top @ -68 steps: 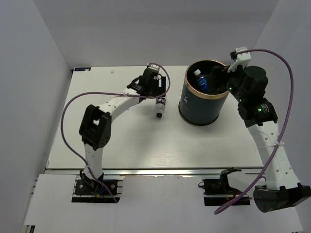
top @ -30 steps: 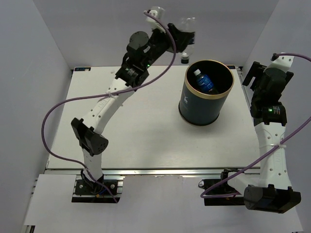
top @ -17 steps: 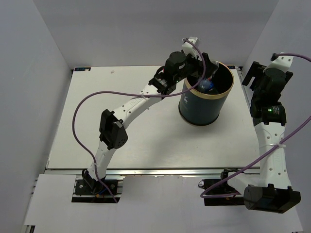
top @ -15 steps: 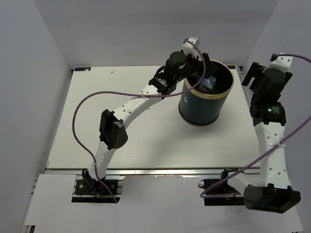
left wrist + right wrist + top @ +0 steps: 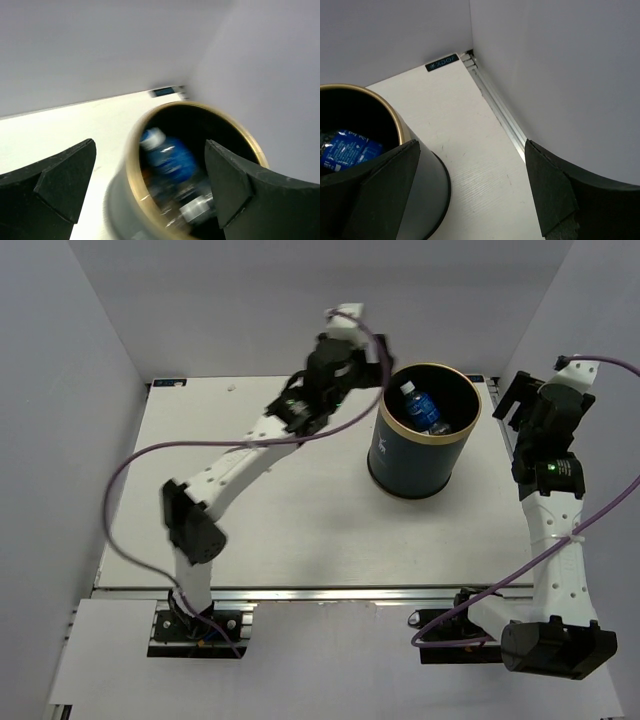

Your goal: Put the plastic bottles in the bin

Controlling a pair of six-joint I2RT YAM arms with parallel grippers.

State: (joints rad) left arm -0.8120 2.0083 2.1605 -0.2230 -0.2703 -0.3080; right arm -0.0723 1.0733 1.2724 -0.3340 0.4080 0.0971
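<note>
Left claw (image 5: 150, 172) gapes empty by the bin (image 5: 420, 455), bottles (image 5: 421, 408) inside; right claw (image 5: 472, 185) open, empty. Pulling clear looks next.

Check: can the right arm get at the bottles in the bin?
Likely yes. The bin is open-topped, the right gripper hangs open beside its rim, and the left gripper is off the other side, not over the bottles.

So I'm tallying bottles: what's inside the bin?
A clear bottle with a blue label lies in the bin. At least one more shows beneath it; whatever is deeper is hidden by the dark interior and the bin's wall, so a full count is not possible.
</note>
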